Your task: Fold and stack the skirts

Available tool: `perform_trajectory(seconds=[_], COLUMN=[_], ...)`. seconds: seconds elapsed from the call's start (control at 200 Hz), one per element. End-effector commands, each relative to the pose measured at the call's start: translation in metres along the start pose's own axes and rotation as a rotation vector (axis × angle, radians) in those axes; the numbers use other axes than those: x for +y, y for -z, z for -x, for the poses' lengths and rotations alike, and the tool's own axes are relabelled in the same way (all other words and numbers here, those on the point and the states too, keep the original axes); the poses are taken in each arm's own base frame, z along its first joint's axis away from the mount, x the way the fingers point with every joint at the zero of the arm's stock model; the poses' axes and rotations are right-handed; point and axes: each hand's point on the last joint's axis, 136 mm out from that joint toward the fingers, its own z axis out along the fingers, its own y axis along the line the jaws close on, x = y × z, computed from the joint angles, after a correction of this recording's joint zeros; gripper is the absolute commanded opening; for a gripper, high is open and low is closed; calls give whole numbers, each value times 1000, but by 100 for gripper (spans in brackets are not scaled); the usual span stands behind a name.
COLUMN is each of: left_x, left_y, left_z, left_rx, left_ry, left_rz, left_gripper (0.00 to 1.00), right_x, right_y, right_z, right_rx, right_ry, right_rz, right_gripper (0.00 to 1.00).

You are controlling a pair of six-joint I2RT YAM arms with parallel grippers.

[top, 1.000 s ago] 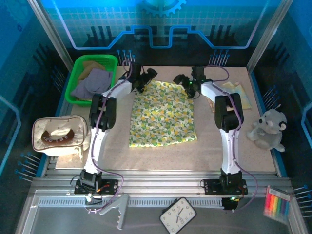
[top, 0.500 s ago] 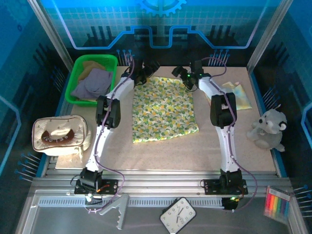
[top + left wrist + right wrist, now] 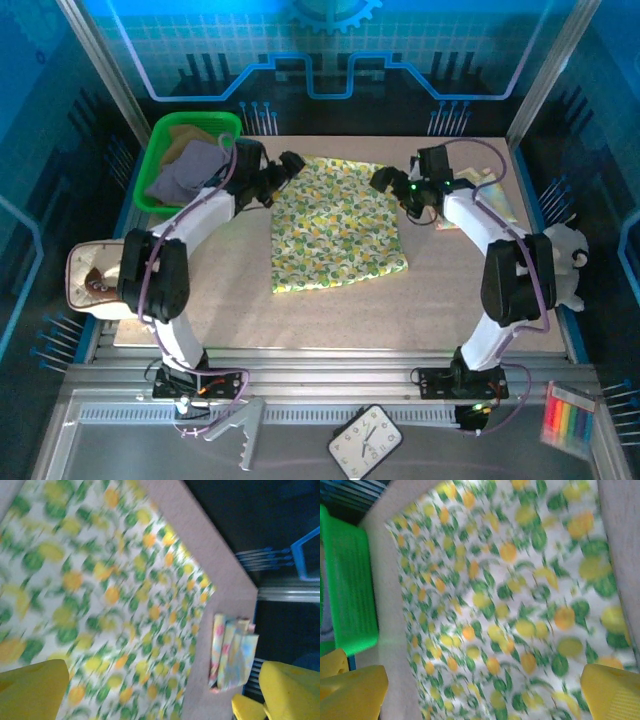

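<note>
**One skirt laid flat, two in the basket, both my hands wide**

The pale yellow skirt [image 3: 338, 225] with its lemon-and-leaf print lies spread flat in the middle of the worktop [image 3: 330, 320]. Its far edge comes close to the far border of the worktop. I am not holding it. My left hand [image 3: 283, 172] hovers at its far left corner, and my right hand [image 3: 385, 182] at its far right edge. Both stand wide open with nothing between the fingers [image 3: 30, 690]; my wrist views show the printed cloth under them, a little blurred.

The green basket [image 3: 200, 118] sits at the far left corner, just beside my left hand. In it the lavender skirt [image 3: 185, 172] lies crumpled on top, and the olive-tan skirt [image 3: 195, 133] shows behind it, toward the far wall.

Near the far right edge lies a folded pastel cloth [image 3: 232, 652], apart from the yellow skirt. A beige pouch [image 3: 95, 275] stands at the left edge and a plush toy [image 3: 560, 260] at the right edge, each partly hidden by my arms. In front of the skirt the worktop is bare up to its near edge.
</note>
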Motion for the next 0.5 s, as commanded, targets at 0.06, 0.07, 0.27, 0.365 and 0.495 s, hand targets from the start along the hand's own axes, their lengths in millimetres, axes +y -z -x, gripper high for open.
perform_trajectory(seconds=[0.06,0.07,0.27,0.365,0.495], left_x=[64,65,90,99,108], left_y=[3,3,-15,-33,-52], left_z=[-64,-68,-115,-104,-73], left_rx=[173,188,330,298,205], left_ry=[125,126,115,95,-6], left_rz=[162,166,267,294,388], left_gripper=[99,99,99,99,99], right_x=[-8,-9,-32,-40,-57], right_y=[-11,-12,-32,-44,-64], right_z=[-44,-46,-65,-68,-68], right_rx=[139,146,207,203,211], right_ry=[26,27,-16,-54,-78], right_rz=[60,59,-46,-45,-91], right_gripper=[100,100,100,100,100])
